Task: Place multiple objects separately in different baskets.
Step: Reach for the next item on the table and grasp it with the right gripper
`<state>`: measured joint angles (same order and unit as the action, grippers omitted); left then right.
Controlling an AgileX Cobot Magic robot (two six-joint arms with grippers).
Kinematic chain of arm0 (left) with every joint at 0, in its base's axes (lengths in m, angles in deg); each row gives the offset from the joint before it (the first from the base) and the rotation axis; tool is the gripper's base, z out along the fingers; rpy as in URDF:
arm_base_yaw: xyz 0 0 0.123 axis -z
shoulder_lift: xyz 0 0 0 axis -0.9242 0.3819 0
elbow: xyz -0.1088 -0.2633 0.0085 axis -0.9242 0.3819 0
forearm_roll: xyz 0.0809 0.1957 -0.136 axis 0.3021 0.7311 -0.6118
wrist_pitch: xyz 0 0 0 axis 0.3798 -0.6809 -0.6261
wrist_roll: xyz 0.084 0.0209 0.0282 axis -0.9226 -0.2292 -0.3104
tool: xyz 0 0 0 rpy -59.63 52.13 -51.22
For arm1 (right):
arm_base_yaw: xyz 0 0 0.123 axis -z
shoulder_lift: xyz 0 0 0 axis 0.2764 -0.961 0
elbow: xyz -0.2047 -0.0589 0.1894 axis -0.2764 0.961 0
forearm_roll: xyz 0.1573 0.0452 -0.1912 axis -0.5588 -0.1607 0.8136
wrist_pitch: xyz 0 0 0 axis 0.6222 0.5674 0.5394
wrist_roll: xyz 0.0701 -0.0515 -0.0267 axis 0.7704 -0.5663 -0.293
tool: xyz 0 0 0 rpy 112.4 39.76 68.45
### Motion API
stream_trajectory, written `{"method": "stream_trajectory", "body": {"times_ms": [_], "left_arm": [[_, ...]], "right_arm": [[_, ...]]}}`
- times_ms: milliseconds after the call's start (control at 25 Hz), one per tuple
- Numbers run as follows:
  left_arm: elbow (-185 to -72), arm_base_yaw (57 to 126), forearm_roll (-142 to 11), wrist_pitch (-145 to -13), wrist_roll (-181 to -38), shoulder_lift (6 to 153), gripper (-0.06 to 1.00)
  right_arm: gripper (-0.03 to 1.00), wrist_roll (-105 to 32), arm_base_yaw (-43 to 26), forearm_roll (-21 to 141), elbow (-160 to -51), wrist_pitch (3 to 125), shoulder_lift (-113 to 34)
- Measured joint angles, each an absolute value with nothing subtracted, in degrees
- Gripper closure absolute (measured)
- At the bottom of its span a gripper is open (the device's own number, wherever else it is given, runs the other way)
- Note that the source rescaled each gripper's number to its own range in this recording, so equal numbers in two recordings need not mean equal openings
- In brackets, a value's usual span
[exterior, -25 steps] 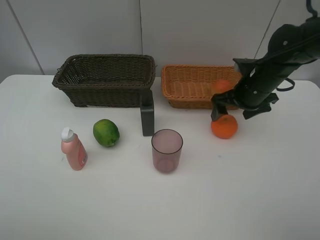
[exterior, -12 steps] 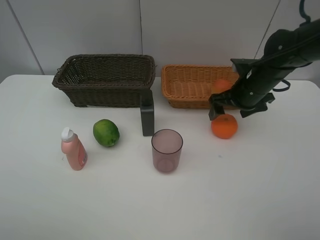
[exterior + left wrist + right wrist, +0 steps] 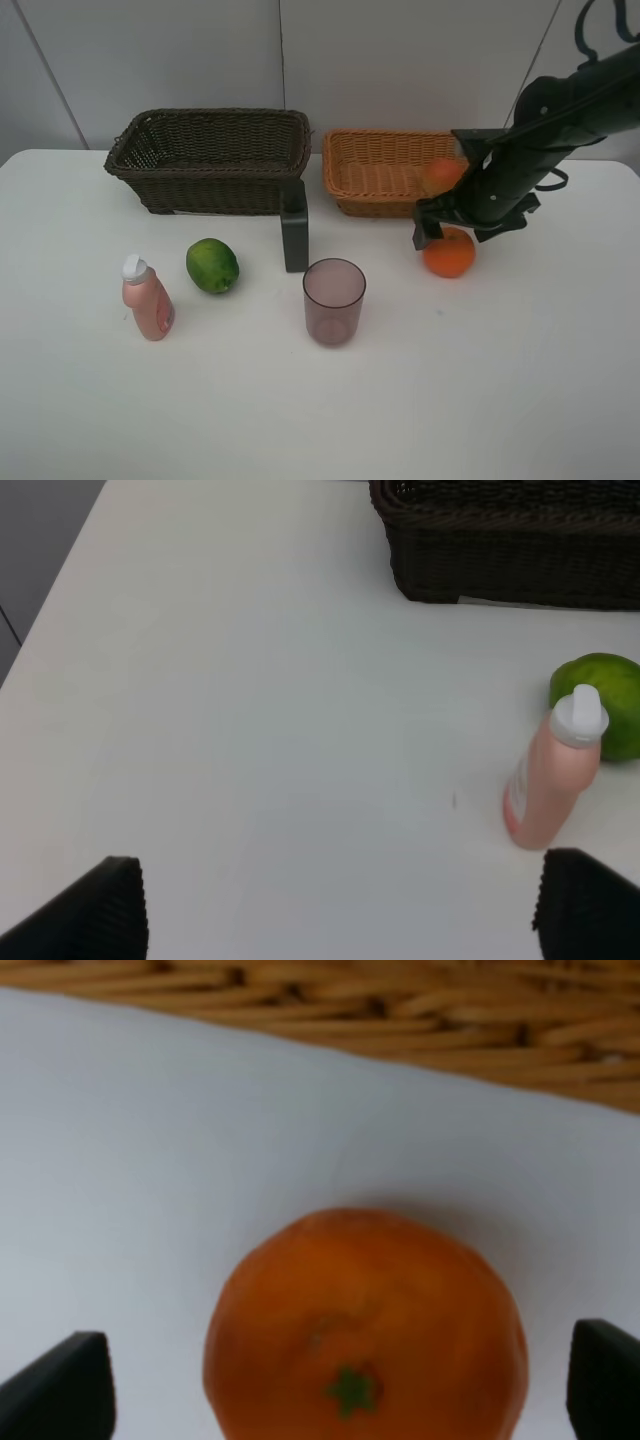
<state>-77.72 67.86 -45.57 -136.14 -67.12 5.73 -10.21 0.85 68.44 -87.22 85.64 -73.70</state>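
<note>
The high camera looks down from the front of the white table [image 3: 500, 400] toward the back wall [image 3: 400, 60], taking in the whole layout. The left wrist camera rides low over the table's left end, facing the pink bottle [image 3: 540, 790], green fruit [image 3: 615, 685] and dark brown basket [image 3: 520, 560]. The right wrist camera hangs close over the orange [image 3: 365, 1320], with the light tan basket [image 3: 400, 1020] just behind. The high view shows all five too.

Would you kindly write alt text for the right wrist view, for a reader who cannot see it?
An orange, stem end facing the camera, sits on the white table between the wide-open dark fingertips of the right hand, touching neither. The woven wall of the light orange-tan basket runs just beyond it.
</note>
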Motion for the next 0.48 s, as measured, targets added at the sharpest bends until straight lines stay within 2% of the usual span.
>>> {"method": "stream_trajectory", "body": {"times_ms": [480], "left_arm": [[-77.72,67.86,-45.57,-136.14,-67.12,5.73,-0.06]], "right_arm": [[-0.03,-10.21,0.61,69.64,-87.01,83.49,-77.77]]}}
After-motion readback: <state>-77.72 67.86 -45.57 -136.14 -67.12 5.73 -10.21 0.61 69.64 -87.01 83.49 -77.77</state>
